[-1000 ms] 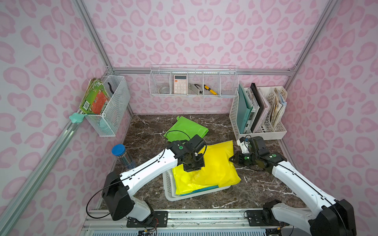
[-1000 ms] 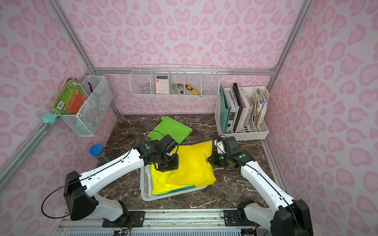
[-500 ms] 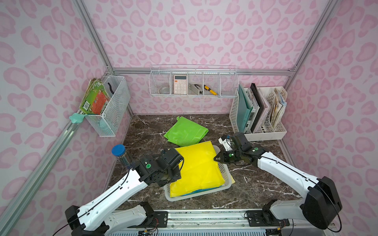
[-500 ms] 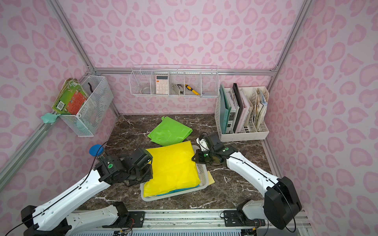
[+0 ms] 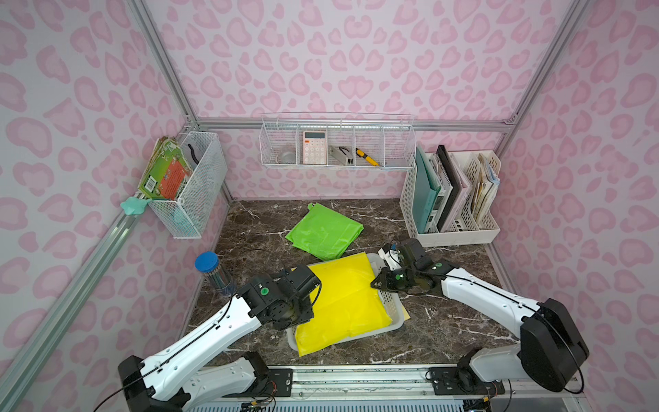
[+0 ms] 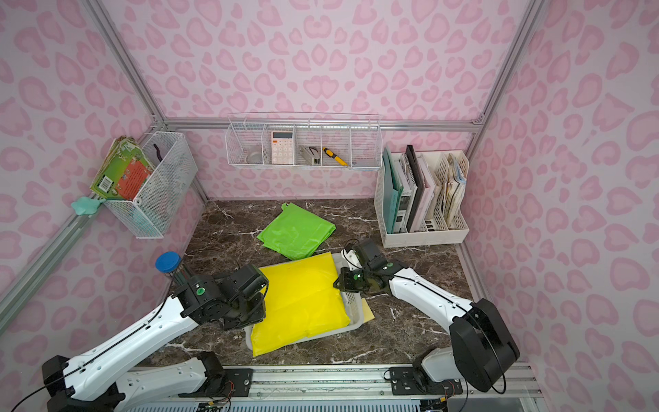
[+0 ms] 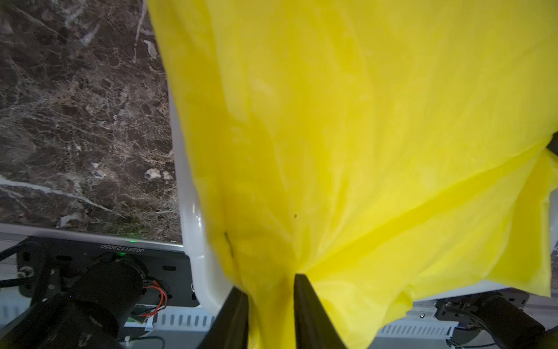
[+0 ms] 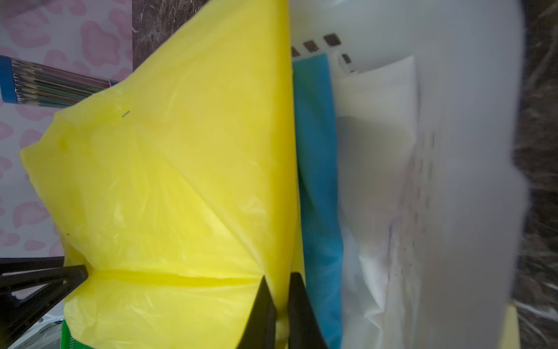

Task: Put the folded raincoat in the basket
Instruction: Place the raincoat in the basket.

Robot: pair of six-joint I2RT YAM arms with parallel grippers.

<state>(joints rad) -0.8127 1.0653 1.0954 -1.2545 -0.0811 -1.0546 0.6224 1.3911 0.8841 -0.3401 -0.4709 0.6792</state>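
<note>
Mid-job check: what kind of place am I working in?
Looks like a staged robot test booth dressed as a desk corner: pink-patterned walls on an aluminium frame, a wire wall basket holding a calculator, a file holder on the marble-look tabletop.

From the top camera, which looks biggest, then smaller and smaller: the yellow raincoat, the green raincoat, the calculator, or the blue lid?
In a top view, largest to smallest:
1. yellow raincoat
2. green raincoat
3. calculator
4. blue lid
The last two look close in width; the calculator is clearly taller.
</note>
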